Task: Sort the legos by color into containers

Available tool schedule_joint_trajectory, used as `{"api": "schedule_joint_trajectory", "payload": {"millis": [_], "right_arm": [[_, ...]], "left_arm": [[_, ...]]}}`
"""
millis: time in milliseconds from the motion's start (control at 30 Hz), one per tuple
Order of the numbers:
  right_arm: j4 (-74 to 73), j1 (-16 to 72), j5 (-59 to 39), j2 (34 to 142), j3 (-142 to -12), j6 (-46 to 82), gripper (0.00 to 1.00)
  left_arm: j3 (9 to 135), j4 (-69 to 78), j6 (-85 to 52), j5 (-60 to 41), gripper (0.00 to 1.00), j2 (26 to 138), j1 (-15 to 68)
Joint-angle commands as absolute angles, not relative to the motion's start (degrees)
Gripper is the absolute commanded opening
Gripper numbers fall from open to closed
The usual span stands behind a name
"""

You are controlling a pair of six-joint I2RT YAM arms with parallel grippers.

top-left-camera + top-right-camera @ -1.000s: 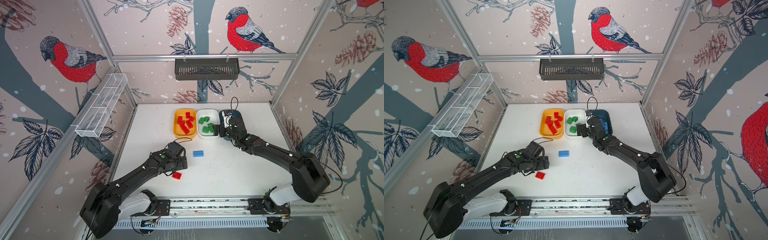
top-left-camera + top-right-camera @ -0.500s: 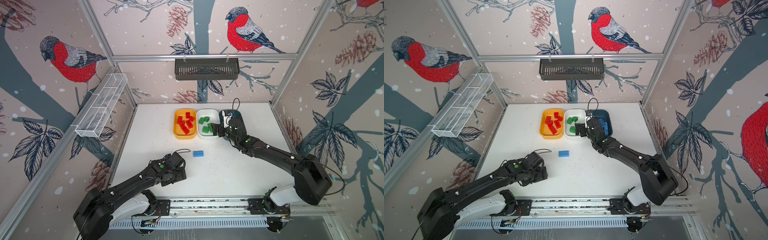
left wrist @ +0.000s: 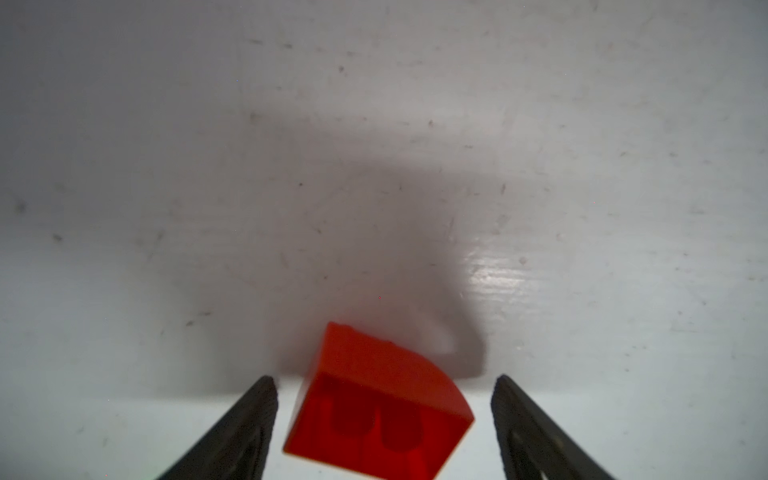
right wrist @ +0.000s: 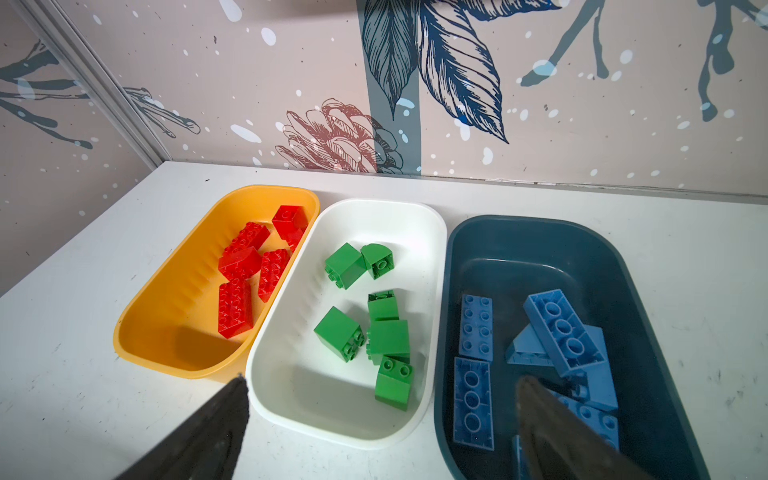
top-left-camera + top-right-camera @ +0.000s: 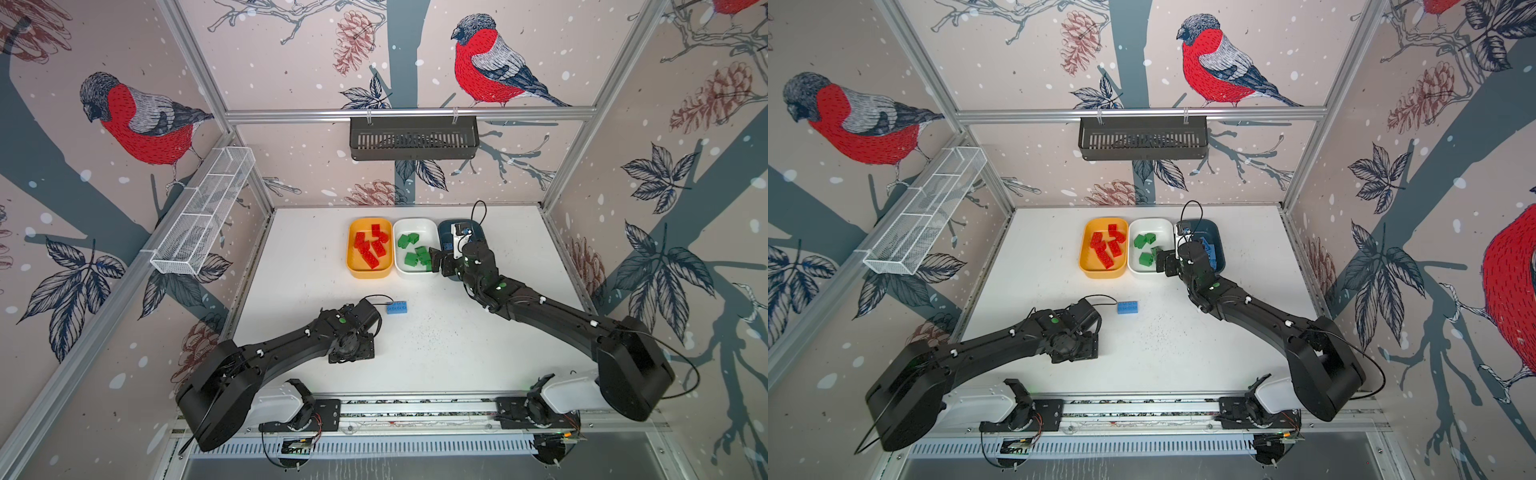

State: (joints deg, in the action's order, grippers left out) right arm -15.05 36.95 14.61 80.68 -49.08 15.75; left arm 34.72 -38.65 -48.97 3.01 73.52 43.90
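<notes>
Just above the white table, the left tool stands open astride a lone red brick, with a gap between each finger and the brick, which lies askew on the table with its hollow underside toward the wrist camera. Beyond that tool, toward the far wall, a loose light-blue brick lies flat on the table, apart from it. Ahead of the right tool, three tubs sit side by side in a row: the yellow-orange tub with red bricks, the white tub with green bricks and the dark teal tub with light-blue bricks. The right tool hangs open and empty at the near rim of the white tub, one finger showing over the dark teal tub
</notes>
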Motion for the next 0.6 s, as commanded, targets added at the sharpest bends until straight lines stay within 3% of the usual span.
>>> {"api": "schedule_joint_trajectory", "payload": {"millis": [0,267,567], "right_arm": [[-15.8,36.9,16.5,81.1,-49.4,14.5,1.0],[-14.9,36.9,18.7,81.8,-50.0,14.0,1.0],[-15.3,37.1,16.5,81.1,-49.5,13.3,1.0]], "left_arm": [[35.6,-37.3,-45.9,3.6,0.77,75.7,44.0],[36.0,-37.2,-45.9,3.9,0.57,76.4,45.3],[37.6,-34.4,-46.2,6.3,0.49,75.4,45.3]]}}
